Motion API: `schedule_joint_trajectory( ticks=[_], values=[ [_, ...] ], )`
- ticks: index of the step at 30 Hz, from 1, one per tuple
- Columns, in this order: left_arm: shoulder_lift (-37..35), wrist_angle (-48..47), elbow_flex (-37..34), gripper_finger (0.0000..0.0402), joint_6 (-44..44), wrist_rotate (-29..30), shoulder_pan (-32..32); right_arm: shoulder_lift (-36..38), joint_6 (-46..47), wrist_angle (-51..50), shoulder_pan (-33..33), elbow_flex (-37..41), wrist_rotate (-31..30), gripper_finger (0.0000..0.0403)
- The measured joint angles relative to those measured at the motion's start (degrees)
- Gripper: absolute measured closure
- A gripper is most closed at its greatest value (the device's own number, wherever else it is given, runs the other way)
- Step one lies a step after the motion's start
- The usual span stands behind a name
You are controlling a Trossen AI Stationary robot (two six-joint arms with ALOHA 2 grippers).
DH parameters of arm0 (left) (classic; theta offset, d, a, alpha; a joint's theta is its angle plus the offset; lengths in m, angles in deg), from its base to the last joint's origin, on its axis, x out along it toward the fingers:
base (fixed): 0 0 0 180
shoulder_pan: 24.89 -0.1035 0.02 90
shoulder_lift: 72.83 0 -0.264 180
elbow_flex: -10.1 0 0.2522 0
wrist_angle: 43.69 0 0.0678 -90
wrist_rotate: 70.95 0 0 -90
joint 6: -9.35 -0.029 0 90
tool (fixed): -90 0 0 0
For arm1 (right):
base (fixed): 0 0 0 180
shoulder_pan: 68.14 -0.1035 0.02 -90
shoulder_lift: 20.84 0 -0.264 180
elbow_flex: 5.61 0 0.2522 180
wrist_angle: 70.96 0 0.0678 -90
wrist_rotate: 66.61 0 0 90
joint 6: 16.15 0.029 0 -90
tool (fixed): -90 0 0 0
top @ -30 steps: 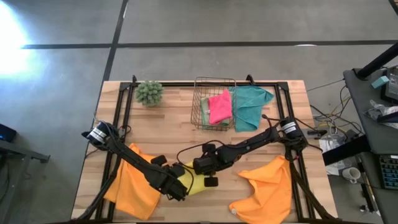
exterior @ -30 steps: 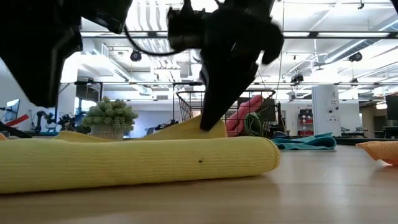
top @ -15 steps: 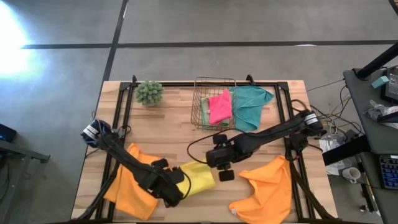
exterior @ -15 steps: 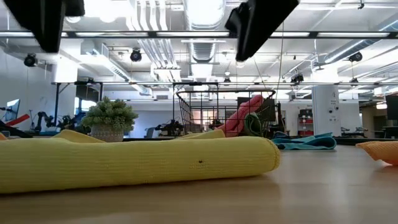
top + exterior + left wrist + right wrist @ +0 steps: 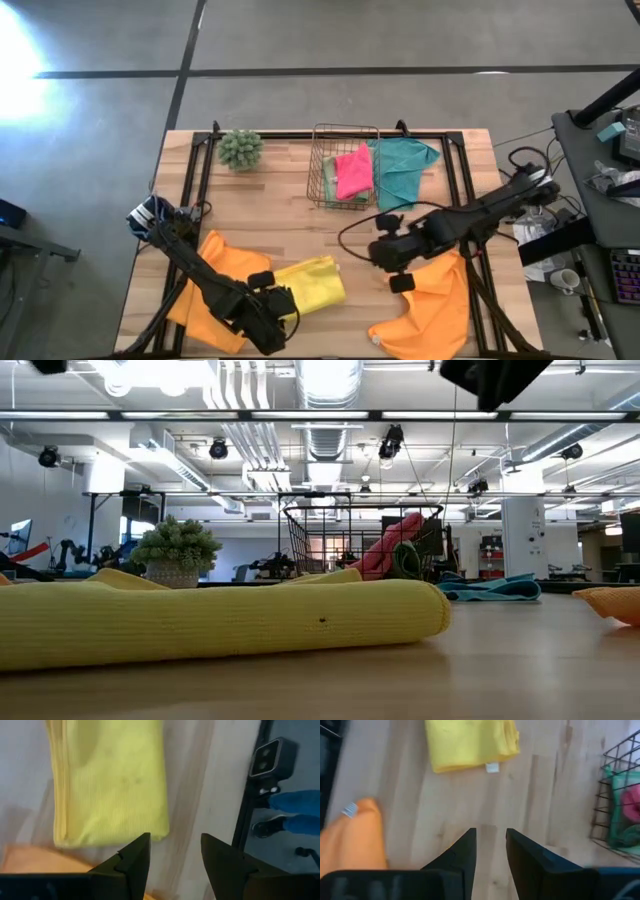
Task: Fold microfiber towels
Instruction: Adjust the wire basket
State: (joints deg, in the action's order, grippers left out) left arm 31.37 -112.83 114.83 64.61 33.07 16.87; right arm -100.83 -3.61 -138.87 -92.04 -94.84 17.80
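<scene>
Near the counter's (image 5: 290,205) front, a folded ribbed yellow towel (image 5: 312,285) lies flat; left claw (image 5: 172,857) and right claw (image 5: 490,845) gape empty.

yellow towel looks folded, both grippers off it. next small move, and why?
Probably bring the left gripper, open and empty, to the yellow towel to fold it further. The yellow towel lies folded flat, and the right gripper, also open, holds nothing beside it.
</scene>
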Motion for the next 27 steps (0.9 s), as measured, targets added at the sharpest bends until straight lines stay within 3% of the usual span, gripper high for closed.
schedule_joint_trajectory(
  ticks=[6,12,15,21,27],
  values=[
    [2.61,1.25,1.04,0.0242,-6.02,2.83,-0.13,5.74,4.95,9.76,-3.18,8.88,0.04,0.0314],
    [5.22,0.77,1.16,0.0242,-7.66,2.94,-0.02,6.76,6.54,14.19,-6.54,13.66,-1.15,0.0316],
    [5.44,0.13,1.14,0.0242,-7.59,4.41,-0.19,6.76,8.13,14.12,-6.87,15.18,-7.59,0.0322],
    [5.42,-1.05,1.1,0.0242,-6.58,14.53,-3.83,9.71,7.63,14.25,-5.64,16.05,-24.39,0.0335],
    [5.38,-0.67,1.08,0.0242,-13.92,16.64,-11.14,17.72,6.92,14.24,2.52,17.5,-27.45,0.0343]
  ],
)
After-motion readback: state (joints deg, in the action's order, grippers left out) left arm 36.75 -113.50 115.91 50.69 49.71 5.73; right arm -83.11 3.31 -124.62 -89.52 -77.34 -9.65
